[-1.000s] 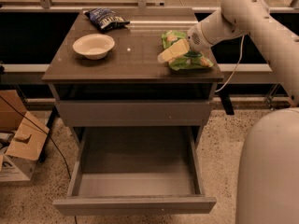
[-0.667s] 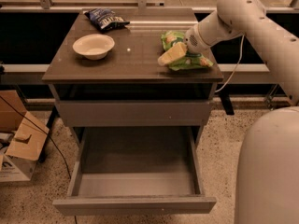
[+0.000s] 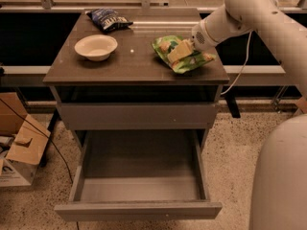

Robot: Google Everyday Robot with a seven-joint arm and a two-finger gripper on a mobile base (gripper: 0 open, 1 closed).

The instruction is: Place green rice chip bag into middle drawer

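While my gripper (image 3: 179,52) sits on the bag (image 3: 193,62), the drawer (image 3: 139,209) stands open below.
Camera view: the bag lies on the tabletop (image 3: 134,63) near the edge on my arm's side, well above the drawer. I cannot tell whether my gripper has clamped it. With a thin hold, I judge the crinkly bag could slip on the way down or snag the upper front (image 3: 139,116).

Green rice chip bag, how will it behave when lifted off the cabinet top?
The green rice chip bag looks crinkled and puffy, so probably light and floppy, sagging around the gripper at its middle. Its smooth film may slip, and squeezing could crush chips.
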